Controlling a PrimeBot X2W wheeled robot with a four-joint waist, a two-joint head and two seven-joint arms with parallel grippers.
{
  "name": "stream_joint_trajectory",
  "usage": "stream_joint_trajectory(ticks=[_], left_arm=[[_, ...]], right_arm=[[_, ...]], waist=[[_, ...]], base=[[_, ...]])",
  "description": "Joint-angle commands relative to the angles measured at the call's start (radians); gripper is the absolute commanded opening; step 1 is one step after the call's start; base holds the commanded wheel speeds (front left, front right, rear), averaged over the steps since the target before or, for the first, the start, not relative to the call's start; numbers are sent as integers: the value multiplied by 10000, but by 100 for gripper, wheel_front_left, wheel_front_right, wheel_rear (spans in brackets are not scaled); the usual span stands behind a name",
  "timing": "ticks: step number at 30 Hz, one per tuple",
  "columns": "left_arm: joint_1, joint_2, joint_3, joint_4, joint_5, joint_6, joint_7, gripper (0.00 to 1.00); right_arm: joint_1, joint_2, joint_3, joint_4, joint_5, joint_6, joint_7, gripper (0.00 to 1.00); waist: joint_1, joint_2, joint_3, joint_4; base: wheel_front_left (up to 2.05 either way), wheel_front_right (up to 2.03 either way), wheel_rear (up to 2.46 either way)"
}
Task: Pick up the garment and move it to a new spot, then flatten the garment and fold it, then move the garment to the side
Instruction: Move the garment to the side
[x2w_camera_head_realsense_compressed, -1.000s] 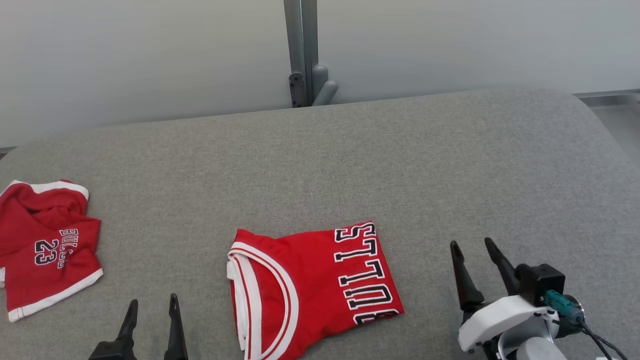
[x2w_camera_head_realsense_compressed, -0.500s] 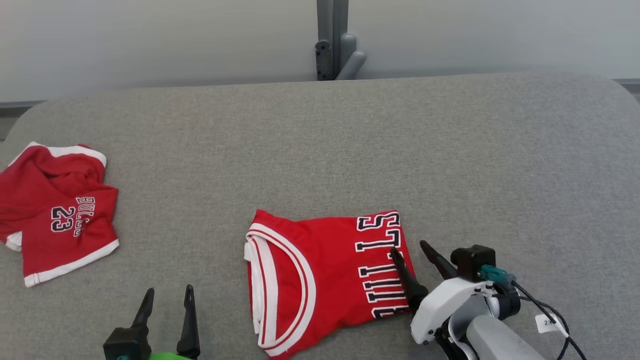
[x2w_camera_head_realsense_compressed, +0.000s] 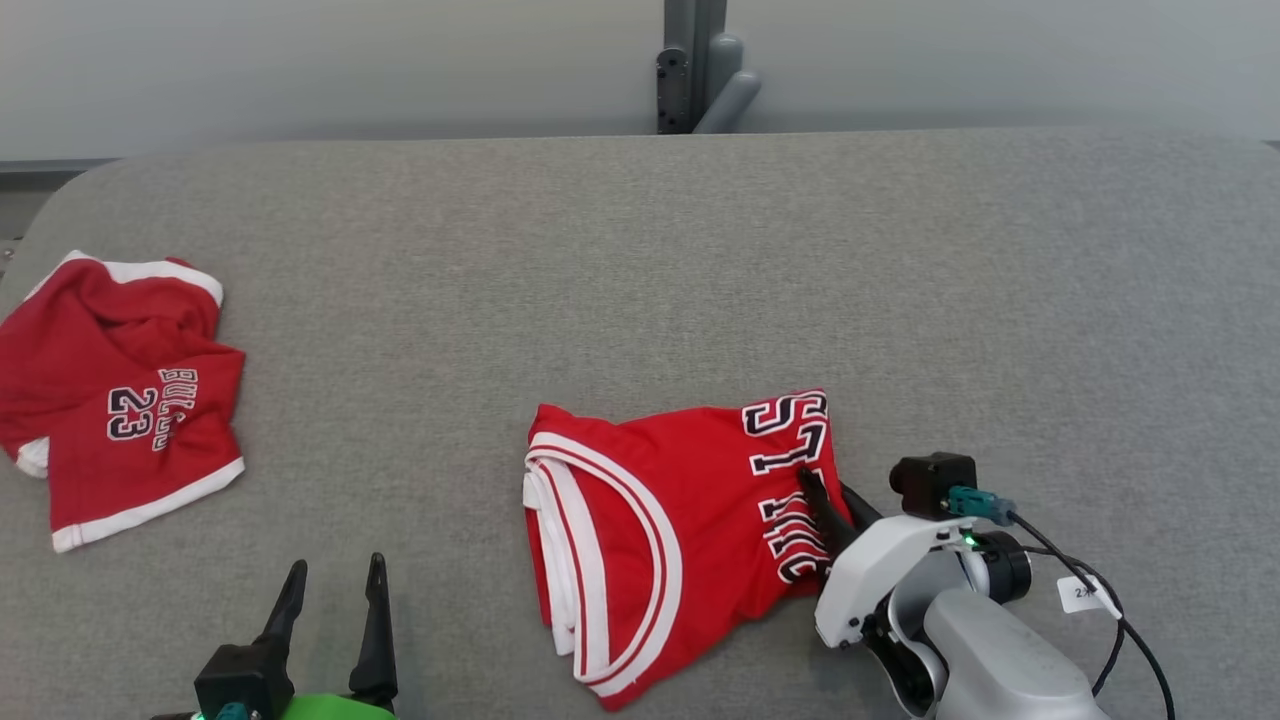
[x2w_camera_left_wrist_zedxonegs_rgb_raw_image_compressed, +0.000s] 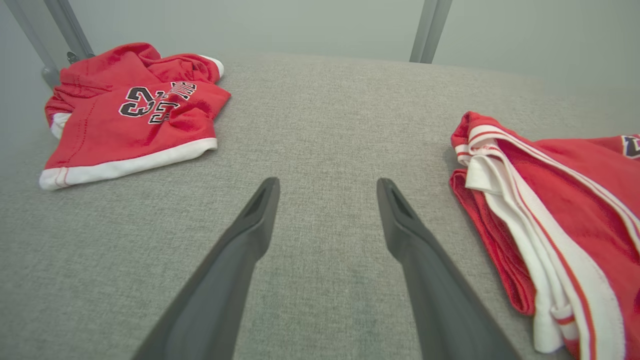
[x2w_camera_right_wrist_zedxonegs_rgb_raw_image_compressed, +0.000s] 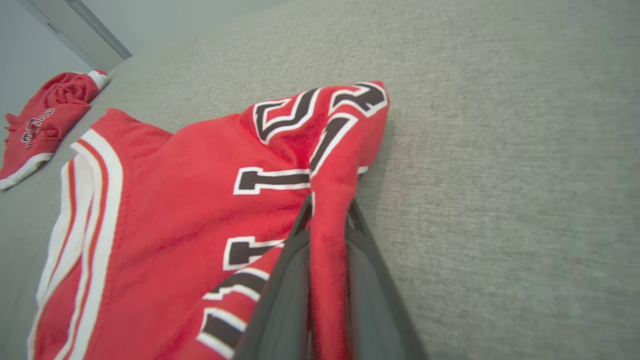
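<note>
— Grey padded table (x2w_camera_head_realsense_compressed: 640, 250) underneath. What's the right tool (x2w_camera_head_realsense_compressed: 824, 482) doing?
— Clenched on the folded red jersey's (x2w_camera_head_realsense_compressed: 660, 520) right edge, cloth pinched between its jaws.
— And the left tool (x2w_camera_head_realsense_compressed: 337, 562)?
— Released, hovering over bare table. The red shorts (x2w_camera_head_realsense_compressed: 120, 400) lie crumpled near the table's left edge, well apart from both.

Long tapering dark fingers (x2w_camera_left_wrist_zedxonegs_rgb_raw_image_compressed: 240, 260); right arm (x2w_camera_head_realsense_compressed: 1000, 660) pale grey with white wrist shell (x2w_camera_head_realsense_compressed: 870, 565), black camera block (x2w_camera_head_realsense_compressed: 930, 478), teal plug (x2w_camera_head_realsense_compressed: 975, 503), black cable (x2w_camera_head_realsense_compressed: 1125, 625), white tag (x2w_camera_head_realsense_compressed: 1085, 593); green patch (x2w_camera_head_realsense_compressed: 325, 708) at left wrist

The garment (x2w_camera_head_realsense_compressed: 650, 520), a folded red BULLS jersey, lies centred, right edge bunched.
</note>
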Motion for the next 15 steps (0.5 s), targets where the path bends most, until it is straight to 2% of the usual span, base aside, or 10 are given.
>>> stream_joint_trajectory(ticks=[1, 3, 4, 10, 15], left_arm=[[-5, 40, 37, -37, -62, -33, 4, 100], [-28, 39, 5, -79, -54, -68, 4, 100], [-28, 39, 5, -79, -54, -68, 4, 100], [-534, 39, -173, -217, 7, -165, 4, 100], [-1021, 40, -442, -327, 194, -265, 4, 100]], right_arm=[[16, -92, -162, -164, -152, -21, -37, 0], [138, -95, -404, -384, -387, -21, -40, 0], [138, -95, -404, -384, -387, -21, -40, 0], [334, -86, -983, -774, -965, -21, -41, 0], [393, -69, -954, -1199, -974, -21, -42, 0]], waist=[[0, 0, -125, -878], [0, 0, -109, -1514], [0, 0, -109, -1514], [0, 0, 86, -3698], [0, 0, 481, -5216]], base=[[0, 0, 0], [0, 0, 0], [0, 0, 0], [0, 0, 0], [0, 0, 0]])
